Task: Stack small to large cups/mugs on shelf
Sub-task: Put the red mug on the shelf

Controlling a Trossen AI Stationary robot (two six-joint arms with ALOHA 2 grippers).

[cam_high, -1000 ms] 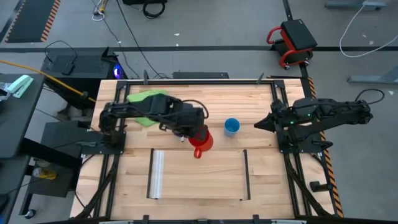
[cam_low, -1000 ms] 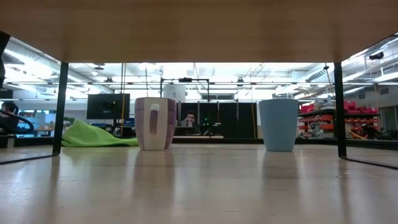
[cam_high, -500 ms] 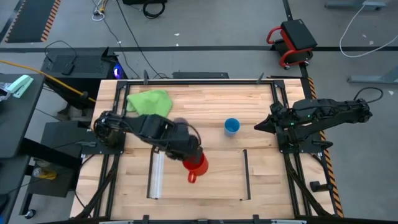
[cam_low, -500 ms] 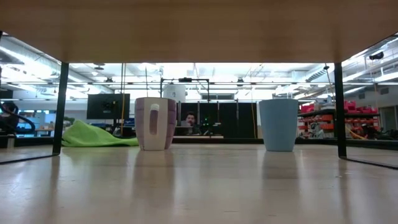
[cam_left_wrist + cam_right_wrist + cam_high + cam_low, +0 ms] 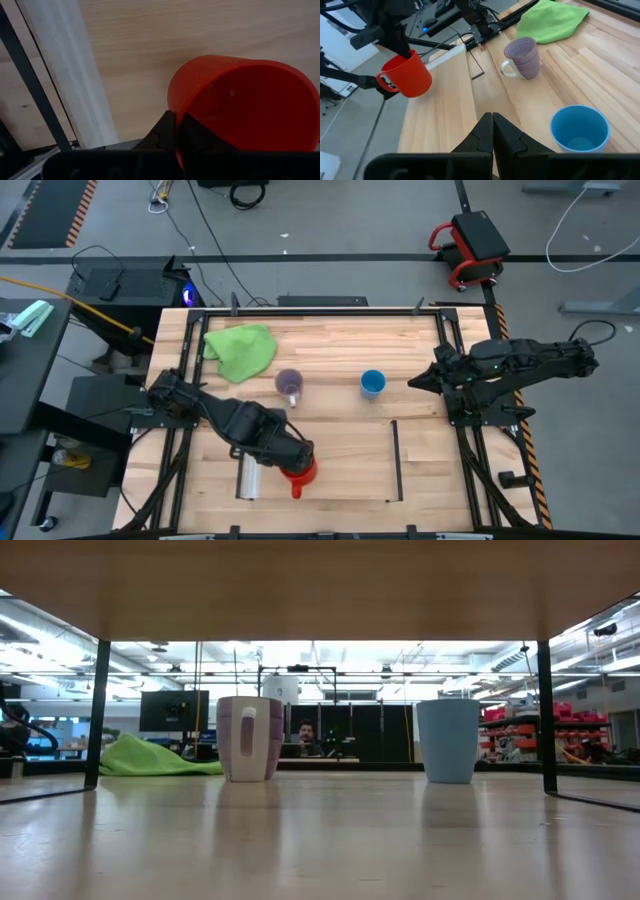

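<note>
My left gripper (image 5: pixel 291 463) is shut on the red mug (image 5: pixel 300 472) over the shelf (image 5: pixel 340 450), near its clear strip (image 5: pixel 250 475); the right wrist view shows this mug (image 5: pixel 407 75) too. The purple mug (image 5: pixel 289 385) and blue mug (image 5: pixel 372 383) stand upright on the tabletop beyond the shelf, and both show in the low view, purple mug (image 5: pixel 249 738) left of blue mug (image 5: pixel 448 740). My right gripper (image 5: pixel 415 383) is shut and waits right of the blue mug (image 5: pixel 579 127). My left gripper holds the red mug by its rim wall (image 5: pixel 175 107), one finger (image 5: pixel 165 132) outside and the other inside the cup. It comes from above, slanting. The mug looks lifted above the shelf panel, a little tilted, its handle (image 5: pixel 295 492) toward the near edge.
A green cloth (image 5: pixel 242 348) lies at the table's far left. The shelf stands on thin dark legs (image 5: pixel 97 715), its underside (image 5: pixel 320 585) above the low camera. A dark bar (image 5: pixel 396 460) marks its right end. Bare panel lies between strip and bar.
My left gripper has carried the red mug from the table's middle, beside the purple mug, toward the near edge and leftward, out over the shelf by the clear strip. The purple mug, earlier hidden under the arm, now shows from above.
</note>
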